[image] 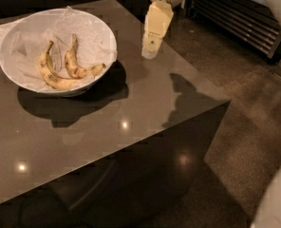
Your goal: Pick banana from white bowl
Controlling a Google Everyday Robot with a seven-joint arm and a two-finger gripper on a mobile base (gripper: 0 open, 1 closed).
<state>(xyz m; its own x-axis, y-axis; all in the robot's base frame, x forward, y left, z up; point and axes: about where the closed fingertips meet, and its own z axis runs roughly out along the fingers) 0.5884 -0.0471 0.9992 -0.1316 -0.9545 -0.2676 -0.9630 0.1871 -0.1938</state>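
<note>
Well to the left of the gripper (151, 44), the banana (74, 64) is being cradled in the white bowl (108, 38). The gripper is being held pointing downward over the table (145, 103); whether it is open cannot be told.

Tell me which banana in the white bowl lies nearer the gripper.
The hooked, brown-speckled banana on the picture's right; the longer crescent banana lies left of it. The gripper hangs above the table, right of the white bowl.
</note>
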